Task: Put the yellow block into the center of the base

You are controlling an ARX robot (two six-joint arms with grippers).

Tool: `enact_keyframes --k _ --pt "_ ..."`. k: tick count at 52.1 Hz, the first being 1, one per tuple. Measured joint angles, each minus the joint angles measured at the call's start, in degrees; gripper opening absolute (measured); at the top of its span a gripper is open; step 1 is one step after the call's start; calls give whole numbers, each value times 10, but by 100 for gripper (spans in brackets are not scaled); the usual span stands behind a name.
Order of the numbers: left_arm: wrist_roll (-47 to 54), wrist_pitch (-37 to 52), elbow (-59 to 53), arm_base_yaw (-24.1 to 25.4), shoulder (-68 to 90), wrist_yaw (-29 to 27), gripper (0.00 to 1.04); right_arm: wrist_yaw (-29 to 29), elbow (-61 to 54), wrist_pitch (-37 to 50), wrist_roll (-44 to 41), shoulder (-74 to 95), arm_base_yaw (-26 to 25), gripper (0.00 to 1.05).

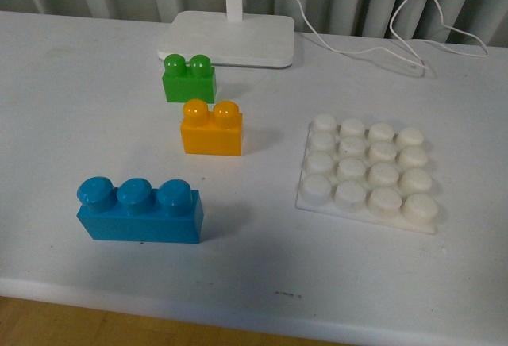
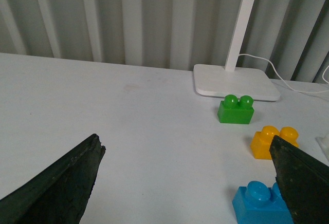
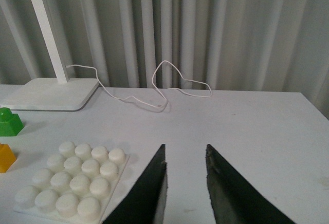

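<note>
The left claw [image 2: 185,183] is spread wide and empty over the white surface [image 2: 128,131]. Ahead of it, toward its right finger, sit a long blue three-stud plastic brick [image 1: 139,211], a green two-stud brick [image 1: 189,78] and the small orange-yellow two-stud plastic block [image 1: 212,129], which stands upright, apart from the flat white studded square base [image 1: 367,173]. The base lies to the left of the right claw [image 3: 186,188], whose fingers are narrowly parted and hold nothing.
</note>
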State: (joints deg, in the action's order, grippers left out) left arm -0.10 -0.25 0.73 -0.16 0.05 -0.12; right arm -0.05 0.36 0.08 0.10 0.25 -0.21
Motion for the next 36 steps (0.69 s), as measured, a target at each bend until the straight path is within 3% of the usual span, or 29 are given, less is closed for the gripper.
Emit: enact_keyframes --k 8,11,15,18,30,36 --pt "0 0 0 0 0 0 98 0 0 0 0 0 0 63" --pt "-1 0 0 -1 1 -7 98 0 0 0 0 0 0 72" --pt "-29 8 9 -38 47 -102 98 0 0 0 0 0 0 90" --pt "-34 23 31 -36 106 -68 98 0 0 0 0 0 0 98" --pt "75 138 166 11 369 159 98 0 0 0 0 0 0 95" --pt "163 116 238 14 491 255 98 0 0 0 0 0 0 95"
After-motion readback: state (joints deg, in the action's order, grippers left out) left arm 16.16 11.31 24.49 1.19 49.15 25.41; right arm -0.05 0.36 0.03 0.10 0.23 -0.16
